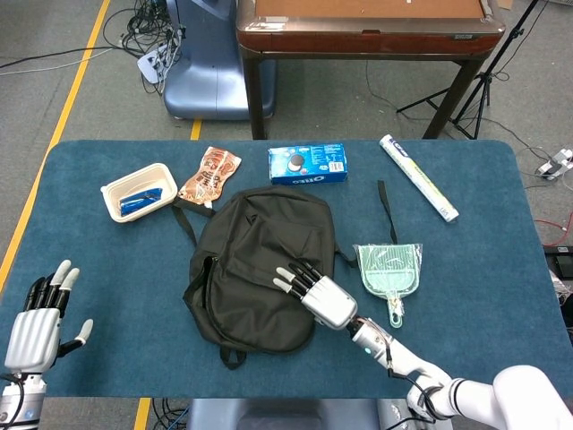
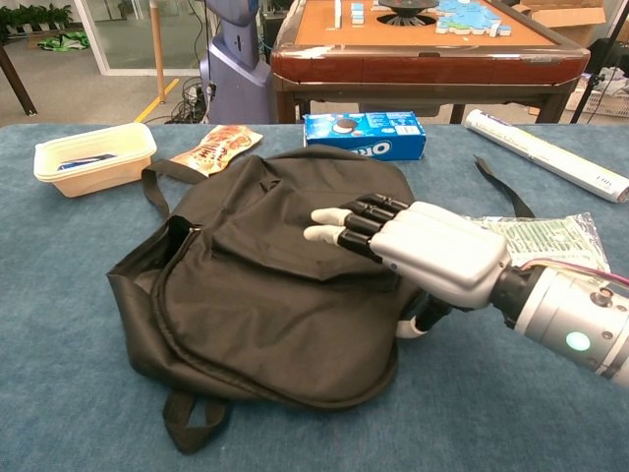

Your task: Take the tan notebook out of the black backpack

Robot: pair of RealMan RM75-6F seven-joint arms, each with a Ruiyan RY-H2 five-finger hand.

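Note:
The black backpack (image 1: pixel 246 260) (image 2: pixel 246 295) lies flat in the middle of the blue table, zip opening along its left side. No tan notebook shows in either view. My right hand (image 1: pixel 320 294) (image 2: pixel 423 256) lies across the backpack's right part, fingers stretched out leftward over the fabric and thumb down at the bag's right edge; it holds nothing that I can see. At the table's front-left corner my left hand (image 1: pixel 36 322) hovers with fingers spread and empty; the chest view does not show it.
Behind the backpack are a white container (image 1: pixel 139 191) (image 2: pixel 93 155), a snack pouch (image 1: pixel 210 176) (image 2: pixel 216 147) and an Oreo box (image 1: pixel 308 164) (image 2: pixel 365 135). A bagged green dustpan (image 1: pixel 388 269) (image 2: pixel 545 241) and a rolled tube (image 1: pixel 418 176) (image 2: pixel 545 154) lie to the right.

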